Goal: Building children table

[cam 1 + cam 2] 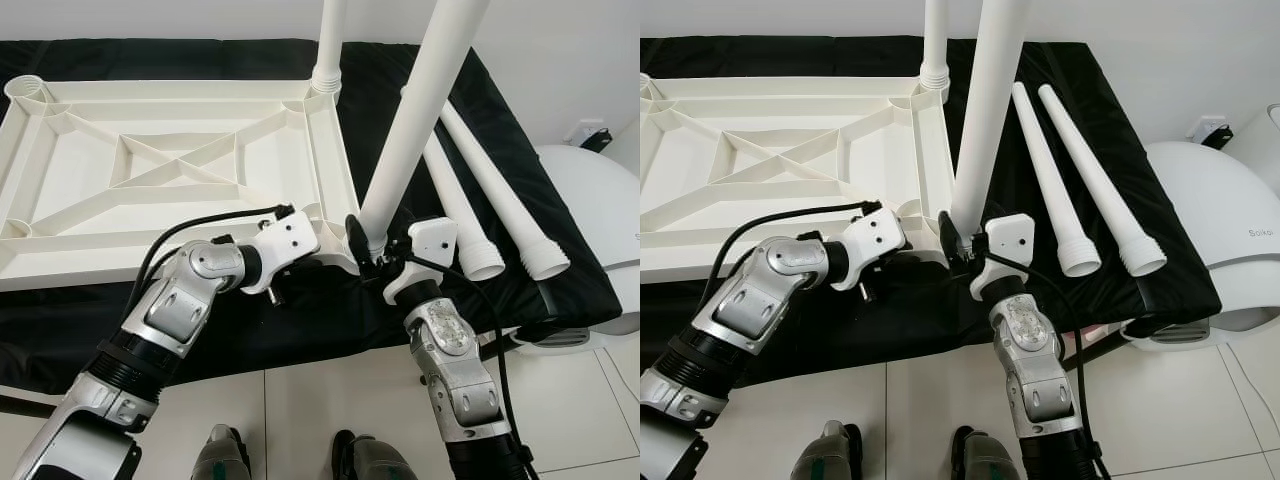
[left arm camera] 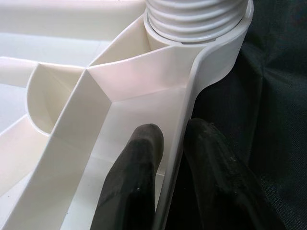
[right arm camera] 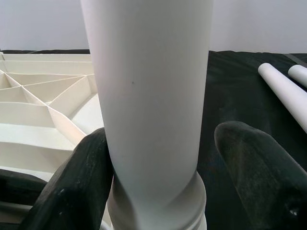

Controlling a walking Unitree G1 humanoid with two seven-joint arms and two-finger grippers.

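While left end effector pinches tabletop rim, right end effector around leg

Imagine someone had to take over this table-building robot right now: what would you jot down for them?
Left pincer: shut on the upturned tabletop, pinching its side rim near the near right corner.
Right pincer: around the upright leg standing in that corner's socket; one finger touches it, the other stands off.
Done: far right leg already stands in its socket.
Left: seat this leg fully, then fit the two spare legs lying on the black cloth into the left-side sockets.
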